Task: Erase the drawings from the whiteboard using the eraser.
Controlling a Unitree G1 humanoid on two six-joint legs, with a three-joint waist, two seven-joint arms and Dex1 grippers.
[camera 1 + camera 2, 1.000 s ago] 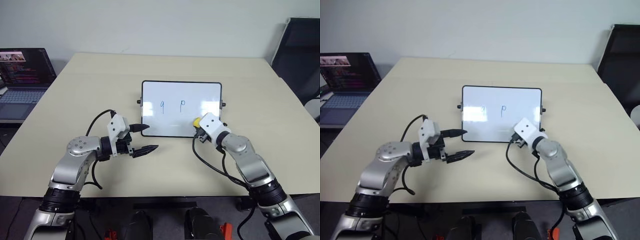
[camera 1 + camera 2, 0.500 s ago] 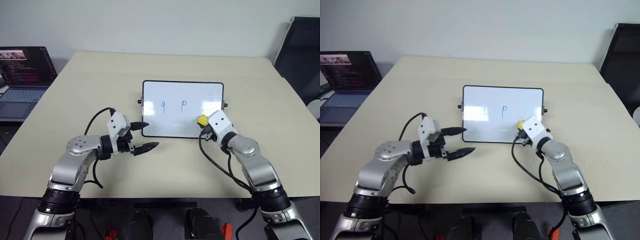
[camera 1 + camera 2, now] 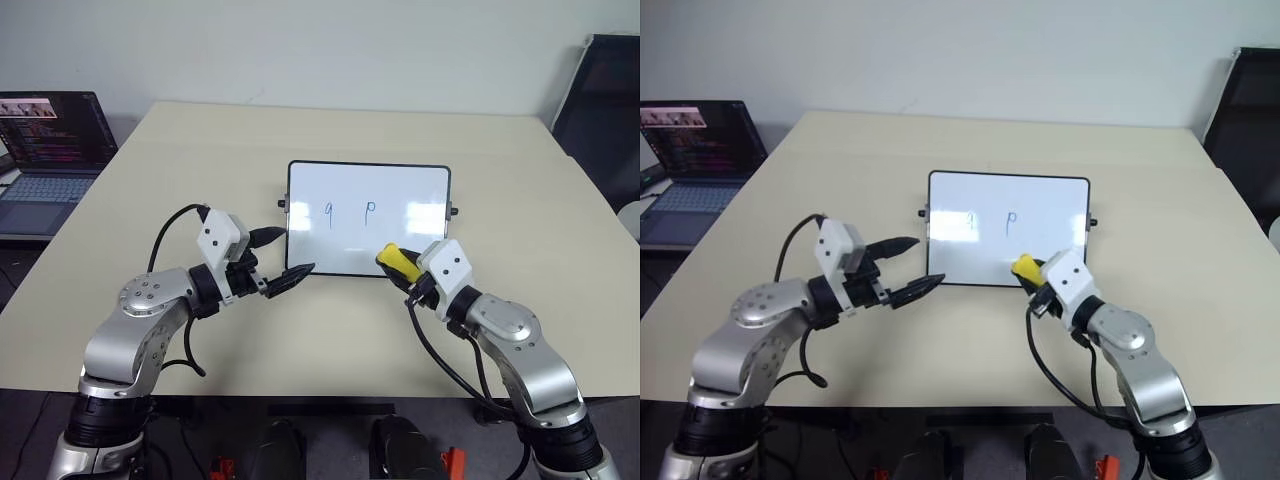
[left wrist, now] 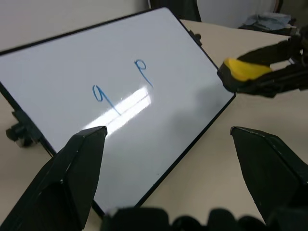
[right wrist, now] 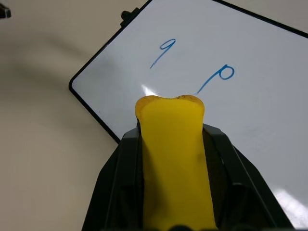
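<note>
The whiteboard (image 3: 368,192) stands propped up at the middle of the table, black-framed. Two blue drawings, a "q" (image 3: 328,212) and a "p" (image 3: 370,210), sit side by side on its left half. My right gripper (image 3: 402,268) is shut on the yellow eraser (image 3: 397,260), raised over the board's near edge, right of centre. In the right wrist view the eraser (image 5: 175,159) stands between the black fingers with both letters beyond it. My left gripper (image 3: 283,255) is open with nothing in it, raised at the board's near left corner; its fingers (image 4: 79,163) frame the board in the left wrist view.
An open laptop (image 3: 45,150) sits on a side surface at the far left. A dark chair (image 3: 605,100) stands beyond the table's right corner. The beige table (image 3: 200,180) extends around the board on all sides.
My right gripper has drawn back toward me with the eraser, off the board's right part to its near edge. My left gripper has risen a little and stays open.
</note>
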